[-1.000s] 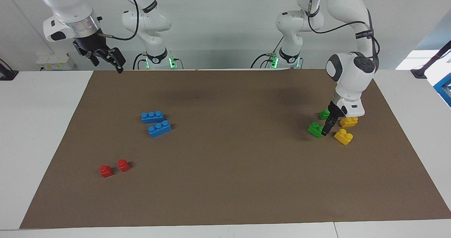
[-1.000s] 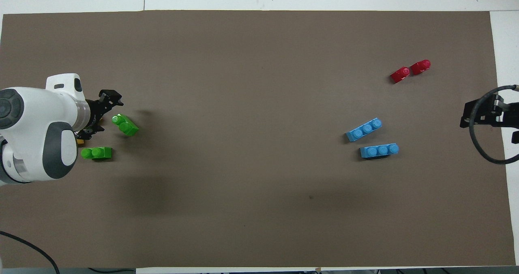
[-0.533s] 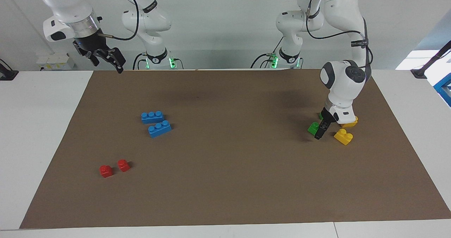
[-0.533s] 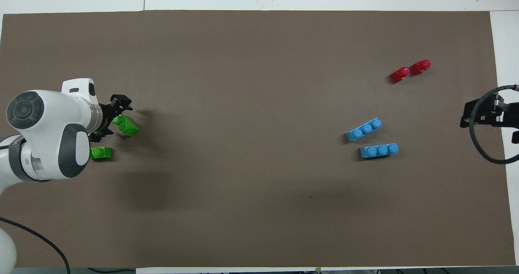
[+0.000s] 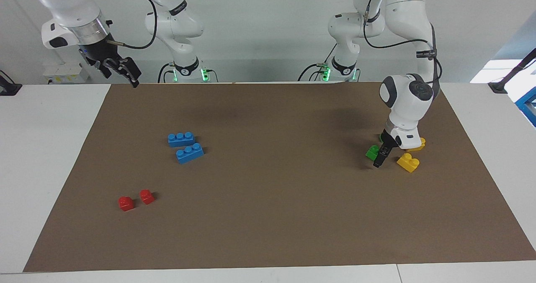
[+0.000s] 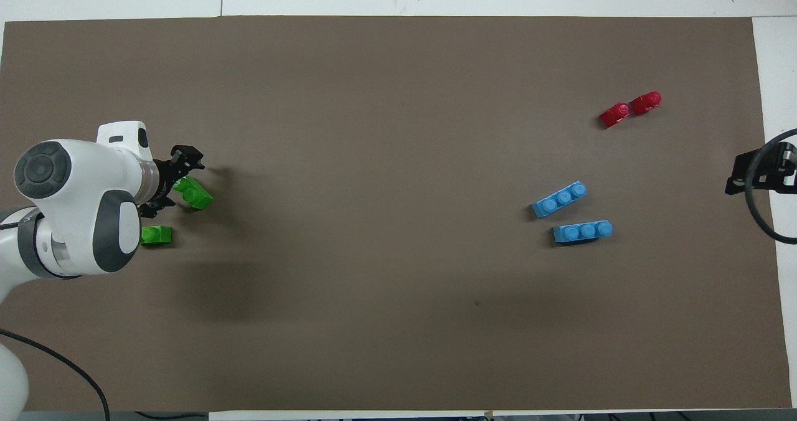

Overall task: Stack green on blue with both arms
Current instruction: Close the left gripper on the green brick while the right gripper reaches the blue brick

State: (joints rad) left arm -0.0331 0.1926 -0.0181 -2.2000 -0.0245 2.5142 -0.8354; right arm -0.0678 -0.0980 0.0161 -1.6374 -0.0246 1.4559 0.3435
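Facing view: right gripper (image 5: 125, 71) up in the air over the mat's (image 5: 268, 232) corner at the right arm's end, jaws released, holding nothing, waiting. Blue brick (image 5: 189, 153) on the mat, just beside the second blue brick (image 5: 181, 139); two red bricks (image 5: 134, 199) farther from the robots. Left gripper (image 5: 380, 157) is down at the green brick (image 5: 372, 152), jaws spread around it, not clenched. Second green brick (image 6: 156, 235) and yellow bricks (image 5: 408, 162) close by.

Bricks, green (image 5: 372, 152) and blue (image 5: 189, 153), were glossy moulded plastic. Brown mat (image 5: 276, 216) looked matt, paper-like. Arms (image 5: 408, 103) had glossy white shells; counter (image 5: 46, 149) smooth white.
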